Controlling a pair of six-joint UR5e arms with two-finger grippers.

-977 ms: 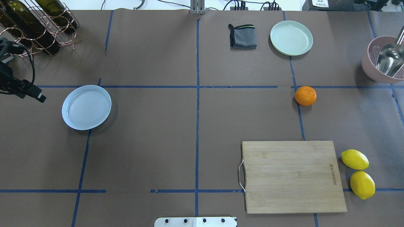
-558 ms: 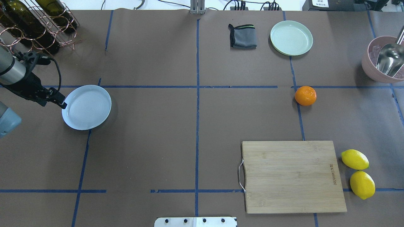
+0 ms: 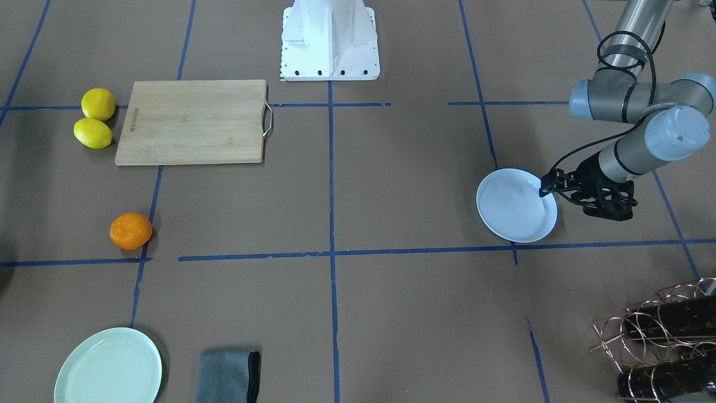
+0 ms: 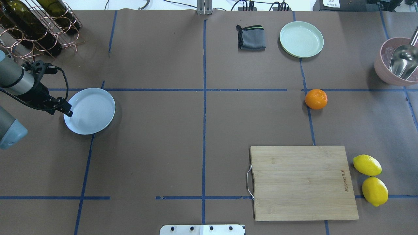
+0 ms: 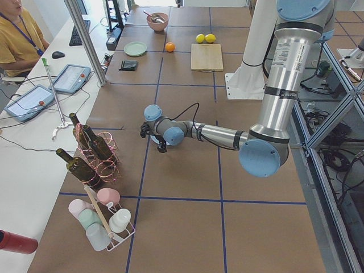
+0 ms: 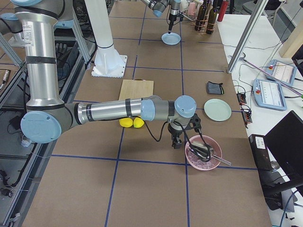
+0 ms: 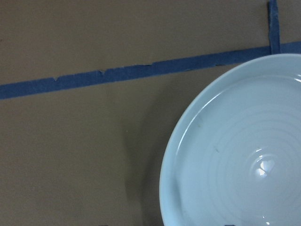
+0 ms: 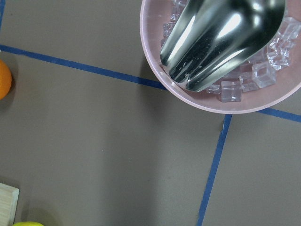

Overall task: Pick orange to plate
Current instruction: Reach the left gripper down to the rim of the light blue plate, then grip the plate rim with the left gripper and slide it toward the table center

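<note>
Zero steps done, by my read: orange [image 4: 316,99] sits on the table, right of centre in the overhead frame, on a blue tape line just above the cutting board [image 4: 303,182], with nothing gripping it. Target plate [image 4: 93,112] is mid-left, bare, well apart from the orange. At the plate's left rim: left gripper [image 4: 67,111]. Contact or not, cannot tell; claw mostly open; whether it is moving, cannot tell either. Only the right side view shows right gripper [image 6: 176,141], just beside the pink ice bowl [image 6: 202,152]; claw is open. Its wrist cam catches the orange at the left edge. Left to do: reach, grasp, carry across, release on plate. Orange is near-round, no usable long axis; stem direction unreadable, so approach angle probably doesn't matter.
</note>
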